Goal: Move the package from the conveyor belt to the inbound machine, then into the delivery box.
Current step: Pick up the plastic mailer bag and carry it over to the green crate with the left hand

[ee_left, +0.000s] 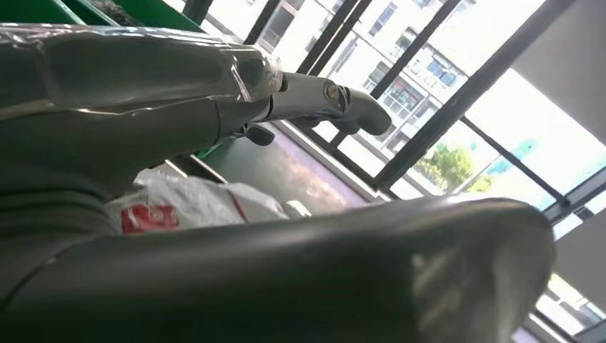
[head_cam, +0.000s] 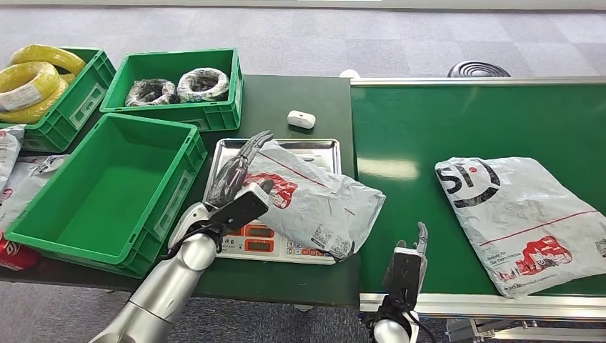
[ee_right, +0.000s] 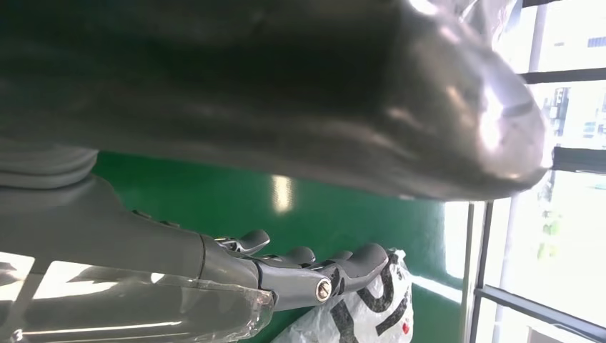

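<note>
A grey plastic package [head_cam: 314, 196] with red print lies across the steel tray [head_cam: 286, 143] of the scale [head_cam: 257, 239], its right end hanging over toward the belt. My left hand [head_cam: 239, 186] is at the package's left edge, fingers [ee_left: 314, 96] stretched out straight and thumb lying by the red print; the package [ee_left: 186, 204] shows between thumb and fingers. A second grey package [head_cam: 522, 214] lies on the green conveyor belt [head_cam: 429, 121] at the right. My right hand [head_cam: 406, 268] stands at the belt's near edge, fingers [ee_right: 314, 275] straight, holding nothing, apart from that package [ee_right: 371, 314].
An empty green box [head_cam: 107, 186] stands left of the scale. Behind it are a green crate [head_cam: 179, 82] with bagged cable coils and another [head_cam: 64, 100] with yellow coils. A small white object [head_cam: 301, 118] lies beyond the tray. More bagged parcels [head_cam: 18, 179] lie at the far left.
</note>
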Tool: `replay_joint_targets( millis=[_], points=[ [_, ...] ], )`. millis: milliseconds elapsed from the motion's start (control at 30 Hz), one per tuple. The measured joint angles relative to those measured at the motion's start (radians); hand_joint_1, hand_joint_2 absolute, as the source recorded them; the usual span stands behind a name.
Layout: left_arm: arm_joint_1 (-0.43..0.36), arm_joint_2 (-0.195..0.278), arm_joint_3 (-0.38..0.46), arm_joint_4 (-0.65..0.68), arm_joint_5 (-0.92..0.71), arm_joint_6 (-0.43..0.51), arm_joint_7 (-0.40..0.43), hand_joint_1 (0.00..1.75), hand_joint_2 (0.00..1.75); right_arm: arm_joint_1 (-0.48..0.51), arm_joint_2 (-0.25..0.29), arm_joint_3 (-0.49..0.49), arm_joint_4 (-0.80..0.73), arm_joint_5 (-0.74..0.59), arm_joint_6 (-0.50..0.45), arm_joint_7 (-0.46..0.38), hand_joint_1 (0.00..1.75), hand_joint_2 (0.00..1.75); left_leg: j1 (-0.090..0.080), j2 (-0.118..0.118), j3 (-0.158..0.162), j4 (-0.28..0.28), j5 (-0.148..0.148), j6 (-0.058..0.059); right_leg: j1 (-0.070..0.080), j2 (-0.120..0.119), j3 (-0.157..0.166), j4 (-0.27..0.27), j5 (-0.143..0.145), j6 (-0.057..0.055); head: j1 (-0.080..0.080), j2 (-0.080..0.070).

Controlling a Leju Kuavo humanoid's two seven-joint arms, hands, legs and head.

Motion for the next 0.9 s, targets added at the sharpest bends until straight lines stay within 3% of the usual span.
replay_joint_targets(
  millis=[300, 433, 900],
  points=[
    [-0.006, -0.04, -0.059, 0.143, -0.081, 0.056, 0.0, 0.0, 0.0, -0.013, 0.0, 0.005, 0.018, 0.0, 0.0, -0.003, 0.0, 0.0, 0.0, 0.0, 0.0, 0.0, 0.0, 0.0, 0.0, 0.0, 0.0, 0.0, 0.0, 0.0, 0.0, 0.0],
    [-0.009, -0.048, -0.068, 0.169, -0.092, 0.057, 0.0, 0.0, 1.75, -0.016, 0.0, 0.005, 0.024, -0.001, 0.0, -0.004, 0.0, 0.0, 0.0, 0.0, 0.0, 0.0, 0.0, 0.0, 0.0, 0.0, 0.0, 0.0, 0.0, 0.0, 0.0, 0.0],
    [-0.042, -0.1, -0.112, 0.393, -0.211, 0.224, -0.012, 0.0, 1.75, -0.03, 0.001, 0.004, 0.039, -0.011, 0.0, -0.021, 0.0, 0.0, 0.0, 0.0, 0.0, 0.0, 0.0, 0.0, 0.0, 0.0, 0.0, 0.0, 0.0, 0.0, 0.0, 0.0]
  ],
)
